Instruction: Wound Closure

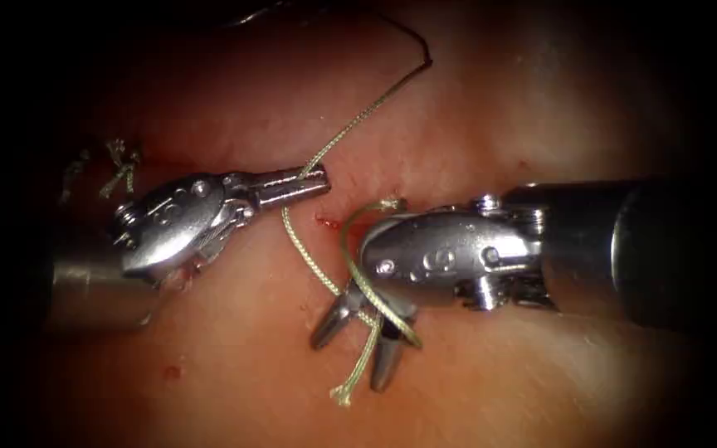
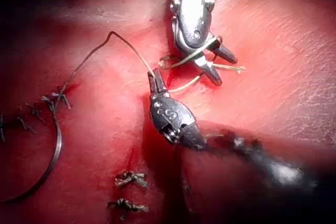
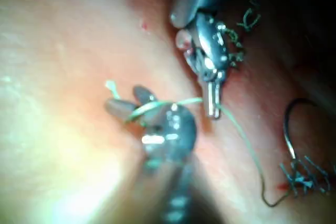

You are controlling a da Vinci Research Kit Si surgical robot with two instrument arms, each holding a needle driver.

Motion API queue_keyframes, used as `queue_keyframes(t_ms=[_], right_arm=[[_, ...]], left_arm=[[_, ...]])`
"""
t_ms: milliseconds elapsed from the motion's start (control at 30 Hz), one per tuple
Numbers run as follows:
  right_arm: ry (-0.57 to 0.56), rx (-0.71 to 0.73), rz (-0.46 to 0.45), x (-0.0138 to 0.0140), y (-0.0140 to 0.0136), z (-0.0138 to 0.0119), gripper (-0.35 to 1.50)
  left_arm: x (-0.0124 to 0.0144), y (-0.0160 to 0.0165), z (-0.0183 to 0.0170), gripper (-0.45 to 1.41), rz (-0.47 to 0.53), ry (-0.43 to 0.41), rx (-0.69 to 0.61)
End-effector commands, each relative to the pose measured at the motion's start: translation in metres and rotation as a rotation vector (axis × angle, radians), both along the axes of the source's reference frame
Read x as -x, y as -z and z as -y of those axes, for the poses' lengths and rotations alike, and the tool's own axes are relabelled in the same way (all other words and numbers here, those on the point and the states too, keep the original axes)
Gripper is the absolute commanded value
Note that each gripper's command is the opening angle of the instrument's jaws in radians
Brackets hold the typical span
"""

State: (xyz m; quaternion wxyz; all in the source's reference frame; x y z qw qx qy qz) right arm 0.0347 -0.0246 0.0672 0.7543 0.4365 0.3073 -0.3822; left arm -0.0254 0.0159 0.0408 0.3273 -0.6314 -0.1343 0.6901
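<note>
**Thread looped round the open right tool**

The left tool (image 1: 313,178) is clamping the thread (image 1: 304,249). The right tool (image 1: 358,344) is sitting with jaws spread, thread wrapped round it, gripping nothing. The needle (image 2: 50,166) is lying free on the tissue (image 1: 234,382) beside old knots (image 2: 128,179), one end cut off.

Backdrop is the tissue (image 1: 234,390) surface, pink-red and moist, filling the endoscope view. Lighting is a central spot: brightest mid-frame, falling off to black at the rim, darkest at 9 and 3 o'clock. Glossy sheen toward 5 o'clock. No walls, floor or furniture visible.
</note>
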Motion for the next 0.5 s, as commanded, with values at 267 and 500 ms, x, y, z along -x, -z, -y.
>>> queue_keyframes(t_ms=[267,500], right_arm=[[0.077,0.014,0.008,-0.0005,-0.0004,0.0018,0.31],[0.120,0.020,0.007,-0.0004,-0.0009,0.0024,-0.06]], left_arm=[[0.0000,-0.0003,-0.0004,-0.45,0.006,-0.005,-0.003],[-0.0002,-0.0001,-0.0006,-0.45,0.009,-0.008,-0.006]])
